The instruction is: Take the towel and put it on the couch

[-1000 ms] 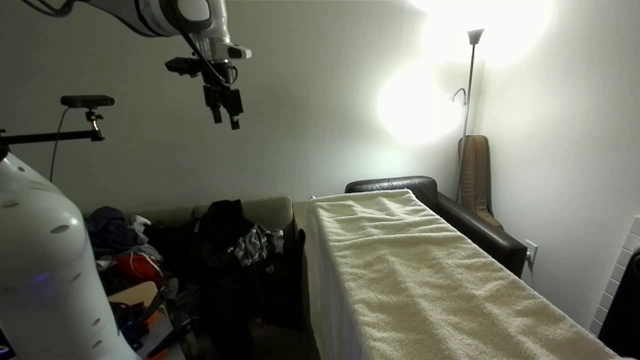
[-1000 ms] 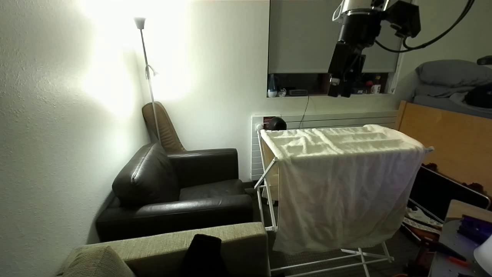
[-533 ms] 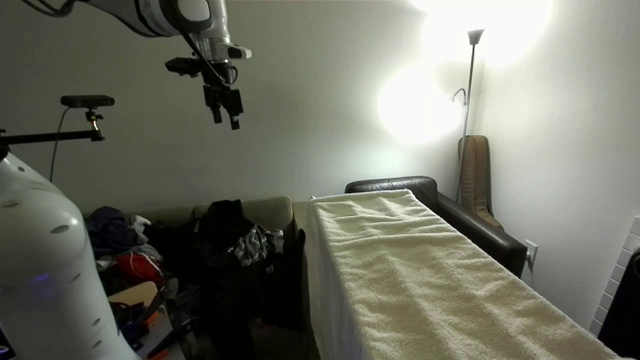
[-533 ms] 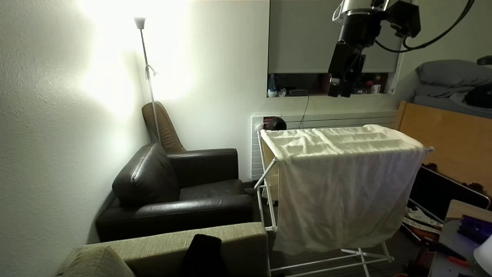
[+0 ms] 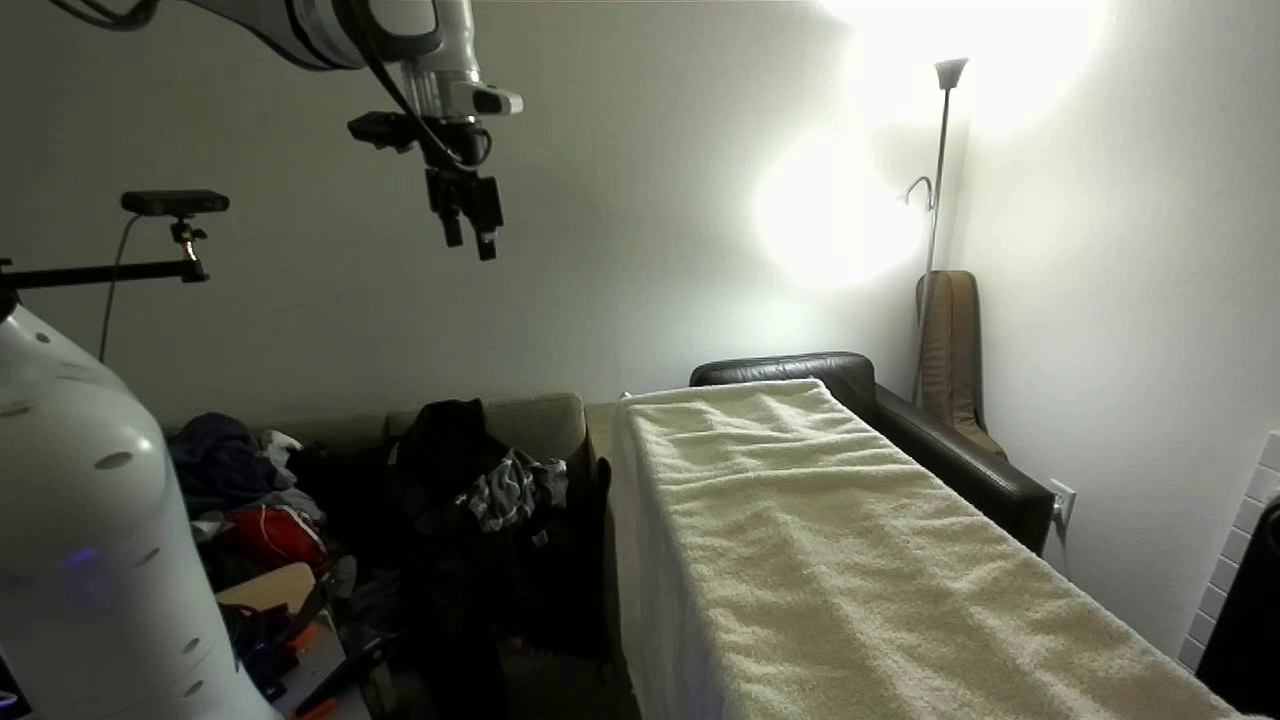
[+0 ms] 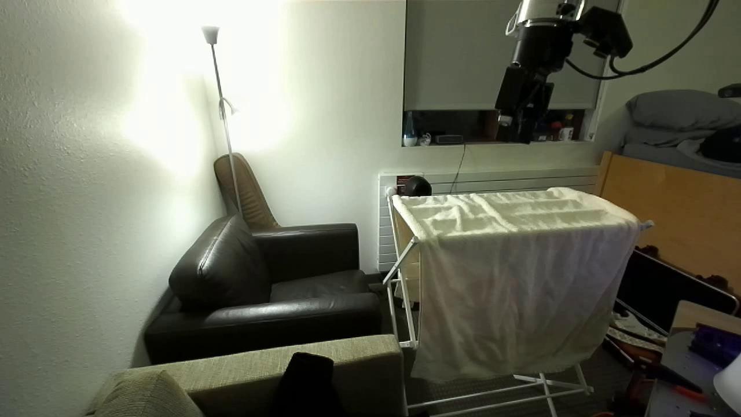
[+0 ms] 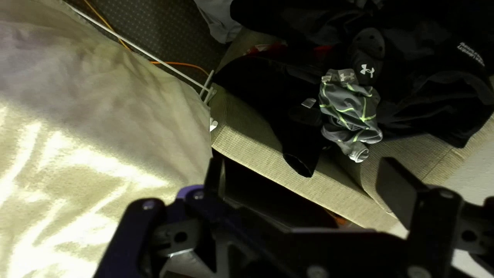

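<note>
The gripper (image 5: 470,246) hangs in the upper left of an exterior view, well apart from the cream towel (image 5: 860,560) we see lying across the lower right. In an exterior view we find the towel draped over a white drying rack (image 6: 408,344) right of centre, with a beige couch (image 6: 249,368) at lower left. In the wrist view we see the fingers (image 7: 397,191) spread at the bottom and the towel filling the left.

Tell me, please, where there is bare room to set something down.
The visible seat of the dark armchair looks bare, between its back cushion and armrests. Crowded: the beige couch, heaped with clothes, and the drying rack, covered by the towel.
</note>
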You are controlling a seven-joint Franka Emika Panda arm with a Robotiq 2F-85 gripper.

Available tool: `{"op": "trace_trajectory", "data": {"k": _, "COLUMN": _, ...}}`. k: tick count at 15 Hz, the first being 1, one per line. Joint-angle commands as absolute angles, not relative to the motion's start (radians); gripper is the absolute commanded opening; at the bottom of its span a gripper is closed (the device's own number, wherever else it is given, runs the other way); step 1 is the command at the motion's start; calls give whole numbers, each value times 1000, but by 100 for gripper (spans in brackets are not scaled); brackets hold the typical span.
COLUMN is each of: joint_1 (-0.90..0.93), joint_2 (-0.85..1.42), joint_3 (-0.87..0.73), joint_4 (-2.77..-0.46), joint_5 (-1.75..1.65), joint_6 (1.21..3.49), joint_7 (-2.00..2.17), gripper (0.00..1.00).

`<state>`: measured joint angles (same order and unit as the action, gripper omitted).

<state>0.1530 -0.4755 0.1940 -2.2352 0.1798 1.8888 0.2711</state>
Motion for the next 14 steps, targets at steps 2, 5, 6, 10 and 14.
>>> {"op": "trace_trajectory", "data": {"k": 2, "joint_1": 102, "joint_2": -544, "joint_3": 139, "joint_4": -2278, "joint_5": 146, "joint_6": 1849, "joint_7": 248, "gripper": 100}}
{"op": "trace_trajectory", "data": {"k": 5, "joint_1": 67, "joint_2": -576, "joint_3": 104, "joint_4": -2294, "joint_5": 116, "joint_6": 1823, "joint_7": 239, "gripper": 100}}
{"op": "trace_trajectory", "data": {"k": 6, "joint_1": 55, "joint_2": -586, "joint_3": 93, "joint_4": -2299, "joint_5": 105, "joint_6": 1813, "joint_7": 237, "gripper": 100}}
{"op": "trace_trajectory", "data": {"k": 10, "joint_1": 5, "joint_2": -636, "joint_3": 49, "joint_4": -2333, "joint_5": 62, "joint_6": 1782, "joint_7": 228, "gripper": 100}}
{"op": "trace_trajectory", "data": {"k": 14, "joint_1": -55, "joint_2": -676, "joint_3": 0, "joint_4": -2369, "joint_5": 8, "joint_6": 1765, "joint_7": 216, "gripper": 100}}
